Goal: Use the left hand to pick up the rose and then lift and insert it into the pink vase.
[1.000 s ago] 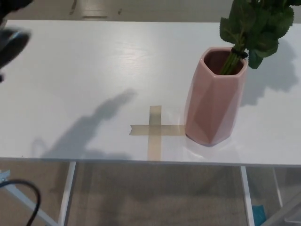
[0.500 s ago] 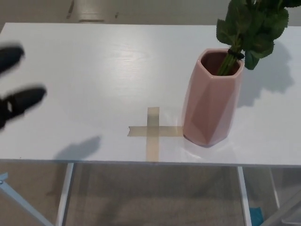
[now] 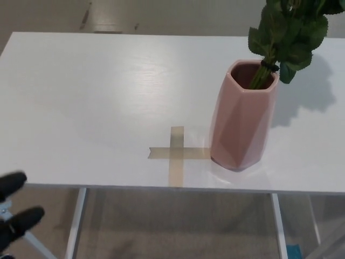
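Dropped since half a second ago: black left hand, from beside the table's left edge to the bottom-left corner of the head view, below and in front of the white tabletop. Empty now, two thick dark fingers showing apart from each other with nothing between them. Slightly shifted too, the whole picture, so a camera move, not a move of the things.

Standing upright on the right part of the tabletop, the faceted pink ceramic vase, its base just beside the right arm of a tan masking-tape cross. Already in the vase, the green stems of the rose, bound with a dark tie at the rim and leaning toward the far right; leaves spread above the mouth, bloom cut off by the top edge of the picture. No rose lying loose on the table. Right hand out of sight.

Judged from this: insertion done, only the retreat left. To do that well: keep the left hand low and well to the left, apart from the vase and the overhanging leaves; no sweep across the tabletop, since a tall vase with a leaning, top-heavy bunch probably tips easily if nudged.
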Tool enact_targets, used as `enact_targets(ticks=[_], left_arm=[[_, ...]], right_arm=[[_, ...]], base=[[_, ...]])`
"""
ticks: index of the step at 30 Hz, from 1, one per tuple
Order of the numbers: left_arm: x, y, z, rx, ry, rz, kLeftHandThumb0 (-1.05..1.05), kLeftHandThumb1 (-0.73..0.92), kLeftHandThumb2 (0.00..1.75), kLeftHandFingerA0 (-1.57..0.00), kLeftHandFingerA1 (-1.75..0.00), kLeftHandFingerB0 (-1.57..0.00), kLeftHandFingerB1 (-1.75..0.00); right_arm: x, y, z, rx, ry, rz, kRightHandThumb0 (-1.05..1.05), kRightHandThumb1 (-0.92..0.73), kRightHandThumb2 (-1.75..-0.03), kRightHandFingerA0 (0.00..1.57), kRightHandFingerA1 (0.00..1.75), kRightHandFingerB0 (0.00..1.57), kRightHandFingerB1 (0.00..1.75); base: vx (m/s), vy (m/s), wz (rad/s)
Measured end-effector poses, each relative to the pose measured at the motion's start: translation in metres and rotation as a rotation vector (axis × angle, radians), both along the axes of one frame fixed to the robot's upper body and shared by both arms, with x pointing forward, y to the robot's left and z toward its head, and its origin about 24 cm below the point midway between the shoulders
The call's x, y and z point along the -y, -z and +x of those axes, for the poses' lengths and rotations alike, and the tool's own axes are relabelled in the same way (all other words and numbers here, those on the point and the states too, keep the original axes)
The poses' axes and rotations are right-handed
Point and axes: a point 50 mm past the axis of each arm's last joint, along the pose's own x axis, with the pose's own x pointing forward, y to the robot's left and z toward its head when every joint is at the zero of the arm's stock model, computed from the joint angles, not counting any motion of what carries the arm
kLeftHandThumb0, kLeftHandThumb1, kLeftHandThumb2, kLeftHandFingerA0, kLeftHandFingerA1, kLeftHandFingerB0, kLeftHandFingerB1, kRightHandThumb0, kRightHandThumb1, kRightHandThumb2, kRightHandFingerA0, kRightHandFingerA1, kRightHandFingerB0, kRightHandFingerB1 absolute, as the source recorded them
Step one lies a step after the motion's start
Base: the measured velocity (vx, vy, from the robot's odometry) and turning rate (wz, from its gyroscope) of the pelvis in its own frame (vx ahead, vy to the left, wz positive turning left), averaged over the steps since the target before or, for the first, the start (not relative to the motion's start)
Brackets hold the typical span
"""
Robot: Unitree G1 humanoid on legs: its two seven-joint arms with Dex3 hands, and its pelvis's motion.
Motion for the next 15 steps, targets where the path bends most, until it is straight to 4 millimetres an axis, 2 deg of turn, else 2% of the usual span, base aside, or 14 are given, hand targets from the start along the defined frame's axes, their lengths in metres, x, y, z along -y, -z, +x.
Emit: enact_targets(ticks=[3,4,5,6,15], left_arm=[[-0.004,0.02,0.001,-0.073,-0.035,-0.015,-0.31,0.21,0.84,-0.08,-0.5,-0.07,-0.49],[-0.005,0.031,0.002,-0.114,-0.055,-0.02,-0.61,0.46,0.56,-0.28,-0.33,-0.23,-0.29],[-0.006,0.041,0.002,-0.148,-0.069,-0.024,-0.61,0.46,0.56,-0.28,-0.33,-0.23,-0.29],[-0.007,0.047,0.003,-0.171,-0.081,-0.03,-0.64,0.4,0.7,-0.25,-0.4,-0.21,-0.37],[-0.01,0.11,0.004,-0.412,-0.192,-0.033,-0.65,0.41,0.7,-0.25,-0.4,-0.21,-0.37]], right_arm=[[0.0,0.0,-0.001,-0.002,0.001,0.0,-0.2,-0.55,-0.56,0.72,0.52,0.59,0.46],[0.0,0.001,-0.001,-0.004,0.001,0.0,-0.21,-0.55,-0.56,0.72,0.52,0.58,0.46],[0.0,0.001,-0.002,-0.005,0.002,0.0,-0.21,-0.55,-0.56,0.72,0.52,0.58,0.46],[0.0,0.001,-0.003,-0.007,0.001,0.0,-0.21,-0.55,-0.56,0.73,0.53,0.57,0.46],[0.0,0.003,-0.006,-0.016,0.004,0.001,-0.2,-0.55,-0.56,0.72,0.52,0.58,0.46]], base=[[0.0,0.0,0.0],[0.0,0.0,0.0],[0.0,0.0,0.0],[0.0,0.0,0.0],[0.0,0.0,0.0]])
